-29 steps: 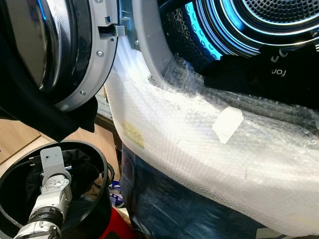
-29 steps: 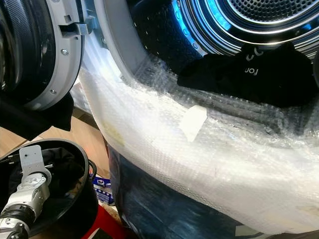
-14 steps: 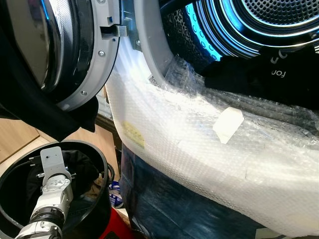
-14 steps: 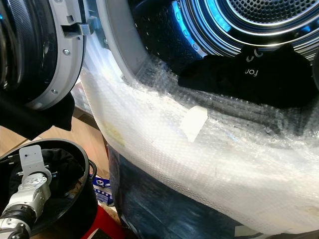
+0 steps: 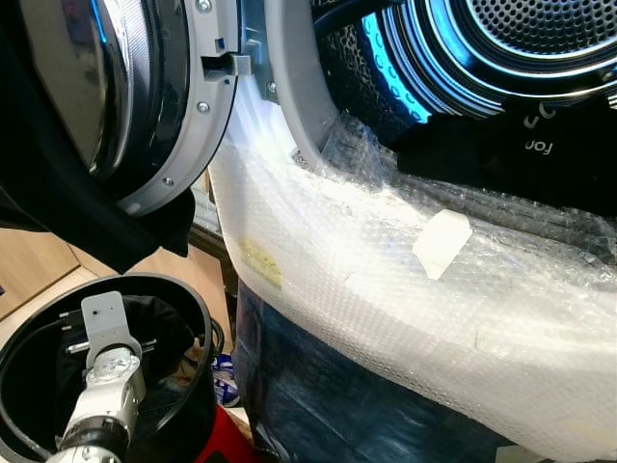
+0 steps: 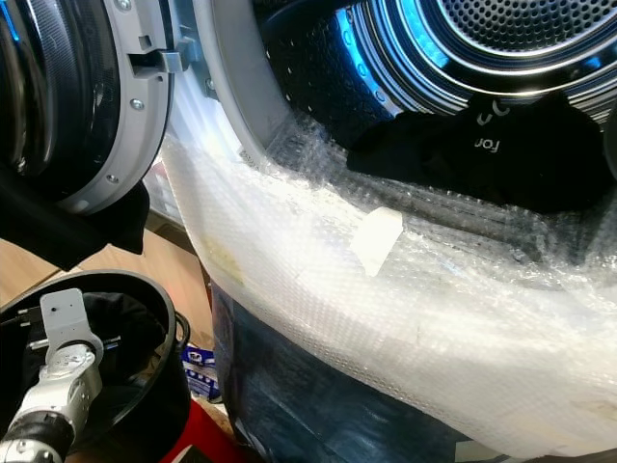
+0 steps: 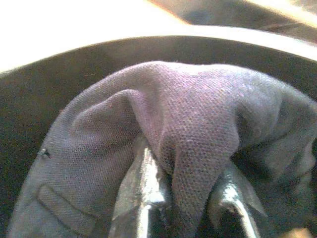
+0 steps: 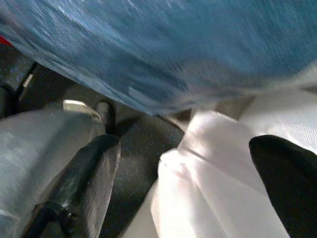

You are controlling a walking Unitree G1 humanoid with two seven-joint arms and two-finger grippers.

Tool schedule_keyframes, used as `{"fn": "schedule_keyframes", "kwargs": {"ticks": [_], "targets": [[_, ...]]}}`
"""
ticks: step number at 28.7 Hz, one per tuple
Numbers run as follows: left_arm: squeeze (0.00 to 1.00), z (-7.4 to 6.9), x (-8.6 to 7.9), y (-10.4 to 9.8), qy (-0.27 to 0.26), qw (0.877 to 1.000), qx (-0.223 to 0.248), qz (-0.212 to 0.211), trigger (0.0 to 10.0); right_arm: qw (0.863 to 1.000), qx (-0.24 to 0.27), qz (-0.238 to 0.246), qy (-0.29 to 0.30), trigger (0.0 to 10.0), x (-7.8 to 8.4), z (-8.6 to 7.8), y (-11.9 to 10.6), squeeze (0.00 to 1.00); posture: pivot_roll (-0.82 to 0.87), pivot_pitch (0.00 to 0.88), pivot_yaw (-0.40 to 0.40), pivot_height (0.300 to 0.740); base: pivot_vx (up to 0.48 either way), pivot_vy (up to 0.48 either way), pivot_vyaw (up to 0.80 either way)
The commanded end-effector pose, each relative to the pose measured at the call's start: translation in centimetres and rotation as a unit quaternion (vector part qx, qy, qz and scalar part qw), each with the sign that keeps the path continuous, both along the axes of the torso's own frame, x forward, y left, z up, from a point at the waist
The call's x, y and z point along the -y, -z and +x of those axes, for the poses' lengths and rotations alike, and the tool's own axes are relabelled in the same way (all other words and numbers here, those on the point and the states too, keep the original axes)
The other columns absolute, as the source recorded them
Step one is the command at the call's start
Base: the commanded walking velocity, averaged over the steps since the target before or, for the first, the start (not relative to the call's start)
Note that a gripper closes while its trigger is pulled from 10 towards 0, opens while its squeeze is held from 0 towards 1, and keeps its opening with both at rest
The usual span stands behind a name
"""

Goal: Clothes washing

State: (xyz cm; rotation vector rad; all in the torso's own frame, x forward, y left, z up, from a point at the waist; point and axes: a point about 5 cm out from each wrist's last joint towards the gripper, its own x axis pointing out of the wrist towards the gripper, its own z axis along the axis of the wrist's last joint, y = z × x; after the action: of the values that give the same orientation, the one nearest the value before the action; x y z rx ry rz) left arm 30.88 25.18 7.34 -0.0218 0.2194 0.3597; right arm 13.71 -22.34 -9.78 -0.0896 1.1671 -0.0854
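Note:
My left arm point(image 5: 108, 371) reaches down into a round black basket point(image 5: 204, 333) at the lower left. In the left wrist view my left gripper point(image 7: 185, 208) is shut on a fold of a dark purple-grey garment point(image 7: 188, 109) lying in that basket. The washing machine's drum point(image 5: 540, 39), lit blue, stands open at the upper right. A black garment with pale lettering point(image 5: 511, 154) lies in its mouth. The right wrist view shows my right gripper point(image 8: 188, 178) open, with nothing between its black fingers point(image 8: 91, 173), low beside a blue surface and white fabric.
The round machine door point(image 5: 183, 116) swings open at the upper left, with a black cloth point(image 5: 116, 227) hanging below it. Bubble wrap point(image 5: 386, 289) covers the machine's front. A red object point(image 5: 227, 439) and small clutter lie on the wooden floor point(image 5: 39, 270) beside the basket.
The head view has shifted slightly, so the door and drum sit a bit further right. The left arm stays in the basket.

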Motion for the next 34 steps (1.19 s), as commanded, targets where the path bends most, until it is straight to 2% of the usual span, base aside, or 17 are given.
{"fn": "schedule_keyframes", "kwargs": {"ticks": [1, 4, 6, 7, 8, 10, 11, 13, 15, 18, 21, 22, 26, 31, 32, 33, 34], "targets": [[0.0, -0.4, 2.3, -1.2, 0.11, 0.993, 0.033, -0.01, 0.0, 1.0, -0.004, -0.002, 0.006, 10.0, 0.0, -0.5, 0.2, 0.0, -0.05, 0.004, -0.025, 0.74, 0.0, 0.0, 0.0], [0.0, -2.1, 4.7, -1.9, 0.231, 0.972, 0.045, -0.022, 0.0, 1.0, -0.008, 0.0, 0.007, 10.0, -0.2, -0.8, 0.3, 0.0, -0.03, 0.006, -0.023, 0.74, 0.0, 0.0, 0.0], [0.0, -3.5, 6.1, -3.1, 0.294, 0.951, 0.059, -0.071, 0.0, 1.0, -0.012, -0.001, 0.003, 10.0, -0.3, -1.1, 0.4, 0.0, -0.02, 0.008, -0.021, 0.74, 0.0, 0.0, 0.0], [0.0, -4.6, 7.1, -5.0, 0.368, 0.924, 0.066, -0.085, 0.0, 1.0, -0.013, -0.005, 0.006, 10.0, -0.2, -1.3, 0.5, 0.0, 0.0, 0.011, -0.016, 0.74, 0.0, 0.0, 0.0], [0.0, -4.6, 7.1, -5.0, 0.368, 0.924, 0.066, -0.085, 0.0, 1.0, -0.013, -0.005, 0.006, 10.0, -0.2, -1.3, 0.5, 0.0, 0.0, 0.011, -0.016, 0.74, 0.0, 0.0, 0.0], [0.0, -5.9, 8.2, -7.3, 0.464, 0.879, 0.058, -0.092, 0.0, 1.0, -0.014, -0.005, 0.008, 10.0, -0.2, -1.3, 0.5, 0.0, 0.0, 0.01, -0.015, 0.74, 0.0, 0.0, 0.0], [0.0, -5.9, 8.2, -7.3, 0.464, 0.879, 0.058, -0.092, 0.0, 1.0, -0.014, -0.005, 0.008, 10.0, -0.2, -1.3, 0.5, 0.0, 0.0, 0.01, -0.015, 0.74, 0.0, 0.0, 0.0], [0.0, -6.0, 8.5, -8.7, 0.498, 0.86, 0.059, -0.095, 0.0, 1.0, -0.014, -0.005, 0.006, 10.0, -0.3, -1.3, 0.5, 0.0, 0.01, 0.012, -0.013, 0.74, 0.0, 0.0, 0.0], [0.0, -6.1, 8.9, -11.5, 0.558, 0.824, 0.066, -0.077, 0.0, 1.0, -0.01, -0.003, 0.006, 10.0, -0.4, -0.9, 0.4, 0.0, 0.01, 0.013, -0.008, 0.74, 0.0, 0.0, 0.0], [0.0, -6.2, 9.5, -13.2, 0.611, 0.787, 0.059, -0.065, 0.0, 1.0, -0.006, 0.0, 0.01, 10.0, -0.5, -0.6, 0.3, 0.0, 0.01, 0.015, -0.005, 0.74, 0.0, 0.0, 0.0], [0.0, -5.6, 9.6, -14.4, 0.632, 0.772, 0.054, -0.043, 0.0, 1.0, -0.003, -0.001, 0.017, 10.0, -0.5, -0.5, 0.3, 0.0, 0.01, 0.017, 0.0, 0.74, 0.0, 0.0, 0.0], [0.0, -5.4, 9.8, -14.9, 0.652, 0.756, 0.053, -0.028, 0.0, 1.0, -0.001, -0.001, 0.022, 10.0, -0.5, -0.4, 0.3, 0.0, 0.0, 0.017, 0.006, 0.74, 0.0, 0.0, 0.0], [0.0, -5.0, 10.1, -15.9, 0.673, 0.738, 0.052, -0.026, 0.0, 1.0, 0.002, 0.0, 0.027, 10.0, -0.4, -0.3, 0.2, 0.0, 0.0, 0.022, 0.007, 0.74, 0.0, 0.0, 0.0], [0.0, -5.2, 12.7, -16.9, 0.758, 0.649, 0.046, -0.038, 0.0, 0.999, -0.008, 0.0, 0.031, 10.0, -0.4, -0.7, 0.4, 0.0, 0.02, 0.026, -0.003, 0.74, 0.0, 0.0, 0.0], [0.0, -5.2, 12.7, -16.9, 0.758, 0.649, 0.046, -0.038, 0.0, 0.999, -0.008, 0.0, 0.031, 10.0, -0.4, -0.7, 0.4, 0.0, 0.02, 0.026, -0.003, 0.74, 0.0, 0.0, 0.0], [0.0, -5.1, 13.7, -16.8, 0.774, 0.63, 0.049, -0.048, 0.0, 0.999, -0.007, 0.001, 0.033, 10.0, -0.5, -0.6, 0.4, 0.0, 0.02, 0.027, 0.001, 0.74, 0.0, 0.0, 0.0], [0.0, -5.1, 14.1, -16.8, 0.779, 0.623, 0.05, -0.05, 0.0, 0.999, -0.006, 0.001, 0.033, 10.0, -0.5, -0.6, 0.3, 0.0, 0.02, 0.027, 0.001, 0.74, 0.0, 0.0, 0.0]]}}
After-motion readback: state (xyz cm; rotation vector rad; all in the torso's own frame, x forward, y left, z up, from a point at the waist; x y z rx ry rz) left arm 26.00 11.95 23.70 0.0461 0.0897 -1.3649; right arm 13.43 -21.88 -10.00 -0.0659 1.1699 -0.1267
